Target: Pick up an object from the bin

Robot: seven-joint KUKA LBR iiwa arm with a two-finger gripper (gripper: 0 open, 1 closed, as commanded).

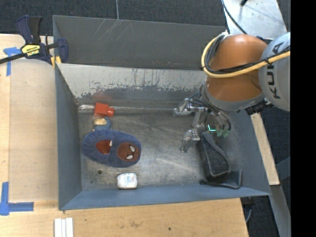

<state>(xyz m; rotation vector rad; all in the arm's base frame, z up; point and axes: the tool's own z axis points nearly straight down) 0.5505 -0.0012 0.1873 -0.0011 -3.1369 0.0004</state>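
Orange dome cover [234, 65] on wrist rides high over right end of grey metal bin [148, 48]. Below it gripper [190, 125]: metal fingers [189, 139] spread apart, nothing between them, lower one just beside flat black pouch-like thing [215, 159]. Pouch lies on floor along right wall, by front corner; long axis runs far wall to near wall, near end bent rightward. Blue soft slipper with red patches [111, 149] well apart, at left.

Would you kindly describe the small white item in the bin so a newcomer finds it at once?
Look at the left half of the grey bin, where a blue oval item with red patches lies. Just below it, by the near wall, sits a small white packet. It is the only white thing, far smaller than the blue item.
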